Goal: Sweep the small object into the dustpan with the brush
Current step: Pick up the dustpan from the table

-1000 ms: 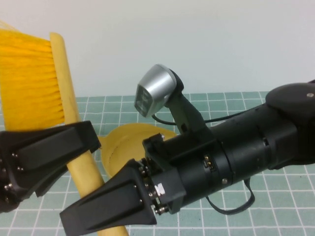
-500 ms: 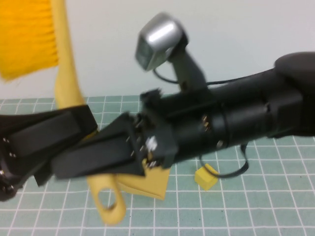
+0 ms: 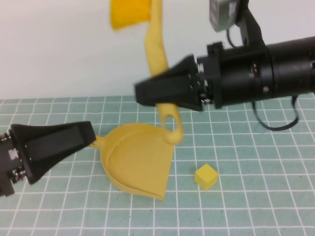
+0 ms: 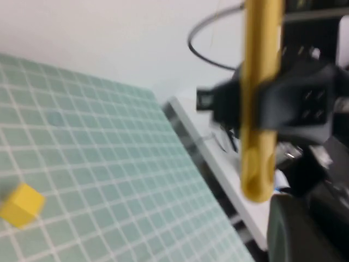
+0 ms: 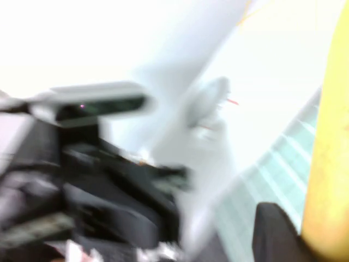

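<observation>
Landmark: the dustpan (image 3: 138, 164), yellow, lying on the green gridded mat (image 3: 256, 196) that covers the desk, scoop mouth turned toward the near right.

Nearest, just off the dustpan's handle end on its left: the left gripper (image 3: 49, 147), black, high above the mat, jaws shut on nothing, in front of the dustpan's thin handle where it leaves the scoop. Only a short stub of that handle visible between jaw tip and scoop.

Just right of the dustpan's mouth, near but apart from it: the small object (image 3: 205, 176), a yellow cube with rounded edges, resting alone on the mat. Seen again in the left wrist view as a yellow block (image 4: 22, 203) on the grid, well apart from the raised handle.

Above the dustpan's far rim: the brush (image 3: 160, 59), held up off the desk, nearly upright and slightly bent in outline, bristles at the top, handle end with its hole hanging down just over the scoop's far edge. Not touching the mat, nor the cube.

Up and to the right of the dustpan: the right gripper (image 3: 167, 91), black, reaching in sideways from the right, jaws grasping the brush's handle partway along, above the hole. Same grip shown in the left wrist view, dark jaws on either side of the yellow shaft (image 4: 260, 98).

Farthest, behind the dustpan: a plain pale wall (image 3: 59, 49).
</observation>
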Controlling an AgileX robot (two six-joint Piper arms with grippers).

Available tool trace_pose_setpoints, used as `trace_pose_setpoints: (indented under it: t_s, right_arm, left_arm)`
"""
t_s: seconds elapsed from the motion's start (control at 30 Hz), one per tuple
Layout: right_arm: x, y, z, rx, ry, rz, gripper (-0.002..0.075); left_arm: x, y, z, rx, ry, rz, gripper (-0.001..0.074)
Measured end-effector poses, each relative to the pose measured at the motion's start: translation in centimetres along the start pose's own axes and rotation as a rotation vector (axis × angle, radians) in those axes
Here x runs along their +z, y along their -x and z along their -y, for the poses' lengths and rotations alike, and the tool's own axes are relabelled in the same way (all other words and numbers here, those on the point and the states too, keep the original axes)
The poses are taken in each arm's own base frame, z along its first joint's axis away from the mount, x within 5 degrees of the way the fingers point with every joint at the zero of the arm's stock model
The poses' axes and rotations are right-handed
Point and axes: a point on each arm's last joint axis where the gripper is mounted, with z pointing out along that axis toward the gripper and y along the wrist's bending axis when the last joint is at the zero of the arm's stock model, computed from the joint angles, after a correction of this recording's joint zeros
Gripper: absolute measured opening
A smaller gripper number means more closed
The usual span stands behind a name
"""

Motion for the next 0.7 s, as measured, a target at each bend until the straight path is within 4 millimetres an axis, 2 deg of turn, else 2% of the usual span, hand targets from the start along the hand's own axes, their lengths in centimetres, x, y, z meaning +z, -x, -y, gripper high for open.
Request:
trace_pose_setpoints:
  t_s: [0.27,0.37,0.47,0.63,0.7]
  right_arm:
    - [-0.9,-1.6,2.5,0.001,-0.261,-0.191,0.016]
    - [-1.3,-2.1,3.3,0.002,-0.35,-0.256,0.016]
    - [-1.6,-2.6,4.0,0.007,-0.421,-0.304,0.0159]
    - [-2.1,-4.3,5.8,0.041,-0.525,-0.368,0.0159]
    - [-2.3,-5.4,6.8,0.07,-0.582,-0.393,0.0159]
  left_arm:
    - [-0.3,1.3,-2.1,0.134,0.235,0.132,0.0001]
    - [-0.5,1.9,-2.8,0.197,0.323,0.177,0.0022]
    - [-0.3,2.0,-4.1,0.269,0.394,0.123,0.0112]
    - [0.6,1.9,-7.9,0.354,0.536,-0.074,0.0395]
    - [1.0,1.8,-9.5,0.368,0.587,-0.144,0.0433]
